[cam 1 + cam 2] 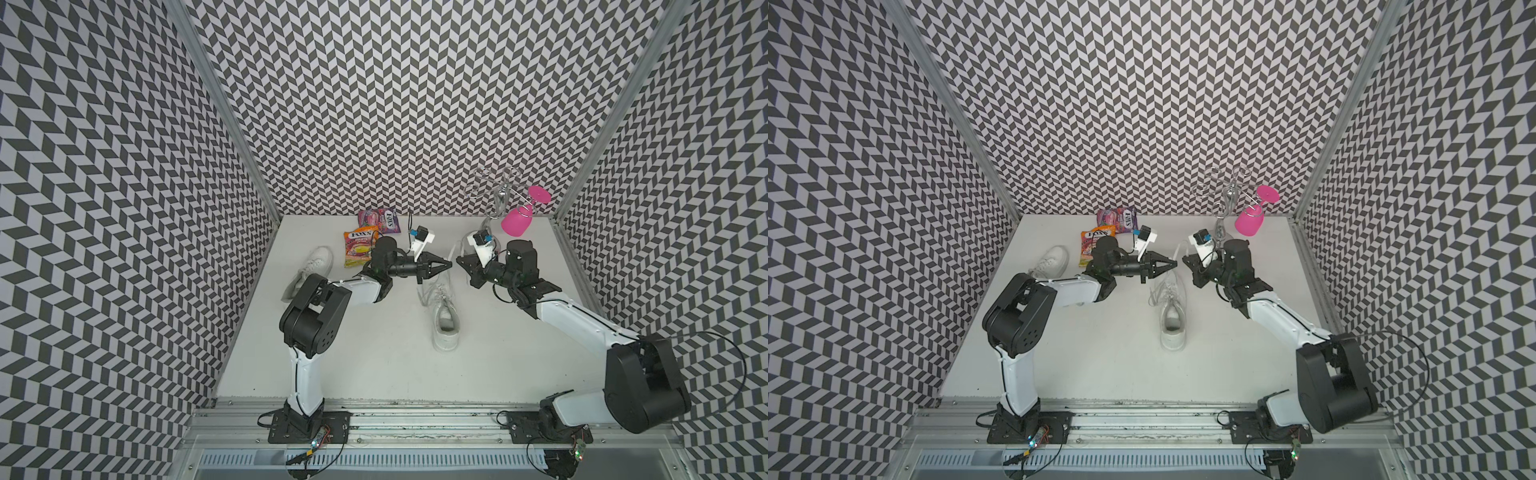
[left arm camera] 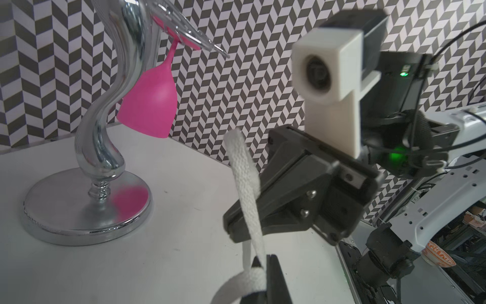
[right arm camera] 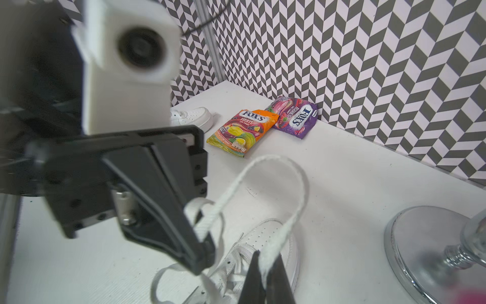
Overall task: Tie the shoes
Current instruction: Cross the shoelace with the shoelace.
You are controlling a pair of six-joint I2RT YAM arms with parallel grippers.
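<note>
White table [image 1: 374, 361], zigzag walls. We see one shoe [image 1: 444, 320] mid-table, other shoe [image 1: 316, 262] far left by candy bags [image 1: 360, 252]. Left pincer [image 1: 448, 264] and right pincer [image 1: 459, 261] both pinching lace [image 3: 286, 223] above middle shoe's toe.

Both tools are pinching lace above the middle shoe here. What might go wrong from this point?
1. The left tool and right tool are shut on the lace close together; pulling apart may slip it out and collapse the loop.
2. The middle shoe lies loose on the table, so a hard pull may drag or tip it.
3. The chrome stand with its hanging pink glass is near the right arm; a wide swing may hit it.
</note>
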